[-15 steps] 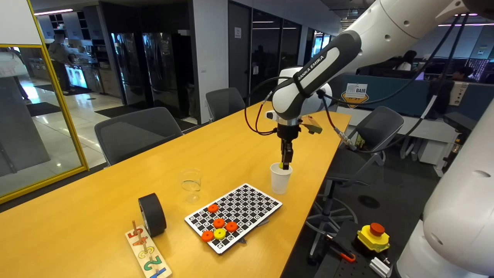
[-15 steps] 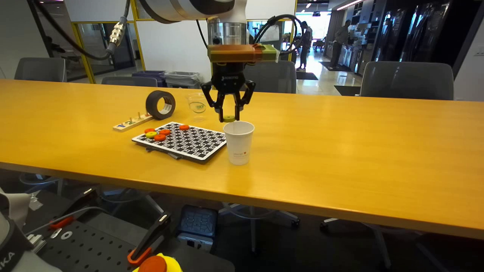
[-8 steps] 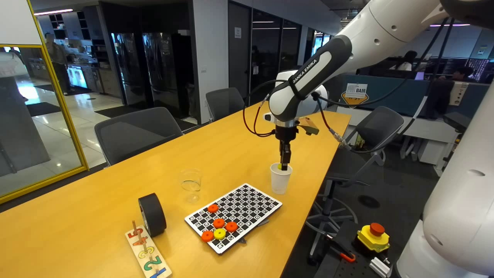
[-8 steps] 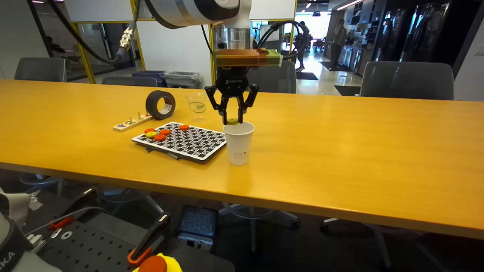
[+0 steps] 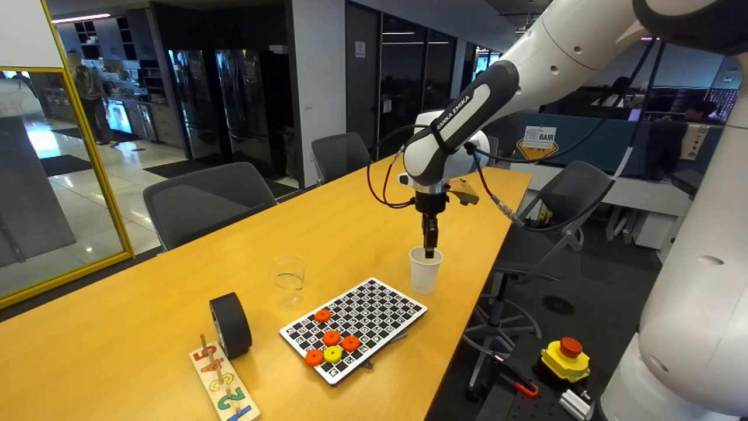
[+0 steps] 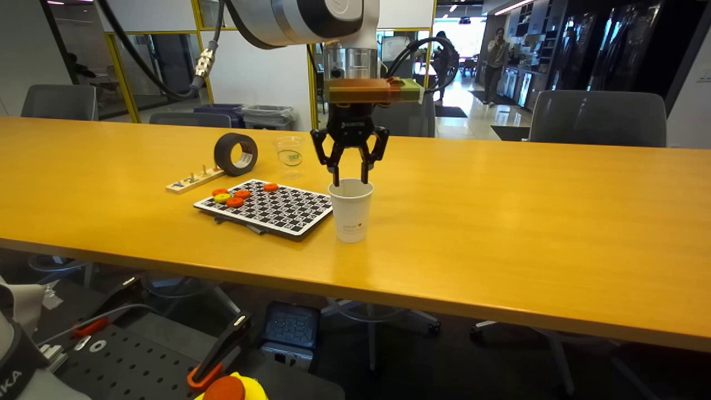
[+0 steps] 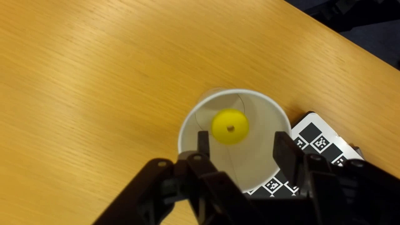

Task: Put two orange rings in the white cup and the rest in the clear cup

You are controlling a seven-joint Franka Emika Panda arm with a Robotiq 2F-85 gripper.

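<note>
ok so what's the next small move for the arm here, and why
Probably raise the pincer straight up, clear of the white cup: it stands open at the cup's mouth, holding nothing, and a yellow ring is already inside, while four orange rings on the checkered board remain to be placed.

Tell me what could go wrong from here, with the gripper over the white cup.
The gripper stands open with its fingertips near the rim of the white cup; sliding sideways before lifting might tip it.
A yellow ring is inside that cup, where the task wants orange ones, so the sorting may end up wrong.
Three orange rings crowd another yellow ring on the checkered board; a grasp could nudge neighbours.
</note>
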